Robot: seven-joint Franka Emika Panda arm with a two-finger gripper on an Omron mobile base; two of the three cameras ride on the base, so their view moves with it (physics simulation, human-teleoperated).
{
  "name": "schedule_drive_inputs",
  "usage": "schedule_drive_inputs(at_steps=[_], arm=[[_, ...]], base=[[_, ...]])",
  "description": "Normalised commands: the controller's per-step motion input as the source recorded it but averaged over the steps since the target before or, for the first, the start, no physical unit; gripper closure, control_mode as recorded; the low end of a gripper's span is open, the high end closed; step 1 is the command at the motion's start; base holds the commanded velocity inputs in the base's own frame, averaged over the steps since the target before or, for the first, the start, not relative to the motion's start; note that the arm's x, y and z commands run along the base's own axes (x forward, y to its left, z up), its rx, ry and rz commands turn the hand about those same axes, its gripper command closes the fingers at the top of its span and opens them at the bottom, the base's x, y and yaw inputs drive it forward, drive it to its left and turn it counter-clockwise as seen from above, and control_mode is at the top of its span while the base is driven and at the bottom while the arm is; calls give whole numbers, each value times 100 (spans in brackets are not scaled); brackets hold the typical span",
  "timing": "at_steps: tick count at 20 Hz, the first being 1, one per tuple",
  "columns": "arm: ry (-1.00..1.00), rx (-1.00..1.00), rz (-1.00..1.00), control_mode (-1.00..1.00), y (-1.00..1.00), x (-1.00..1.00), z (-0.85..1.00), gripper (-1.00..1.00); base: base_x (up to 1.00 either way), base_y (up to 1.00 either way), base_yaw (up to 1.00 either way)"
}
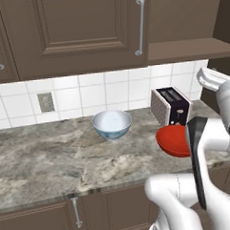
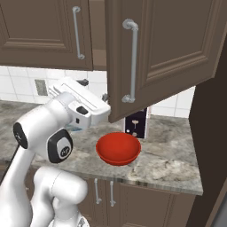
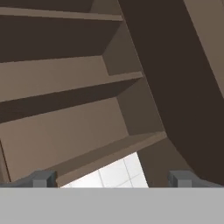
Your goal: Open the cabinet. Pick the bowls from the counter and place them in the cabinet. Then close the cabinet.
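Right now both bowls sit on the bench [image 1: 52, 158], nothing lifted yet. The white bowl [image 1: 111, 125] with the blue pattern stands upright toward the tiled wall, and the red bowl [image 2: 118, 148] sits nearer the front edge, just in front of the toaster [image 1: 170, 106]. I judge both to be rigid, glossy and light, probably ceramic, so slippery on the curved outside and likely to chip if dropped. The rim is where I would take hold, one finger inside and one outside the wall (a pinch across the full width looks too broad for me).

My end effector [image 3: 112, 179] has its fingers spread wide apart with nothing between them, and it points up into the cabinet [image 3: 65, 113], at the brown shelves inside. In the right base view the cabinet's right door [image 2: 173, 48] is swung open toward me, its long silver handle [image 2: 131, 62] close beside my hand; the left door [image 1: 74, 33] is shut.

That open door hangs over the red bowl and the toaster, so I judge it the main obstacle: I must drop clear of its lower edge and come at the bowl from the front. The toaster crowds the bowl's far side.
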Motion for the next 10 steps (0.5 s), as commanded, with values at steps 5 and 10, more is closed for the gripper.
schedule_drive_inputs(at_steps=[5,10], arm=[[0,0,-7,-100,-39,45,-16,-100],[0,1,-6,-100,-51,40,-15,-100]], base=[[0,0,0],[0,0,0]])
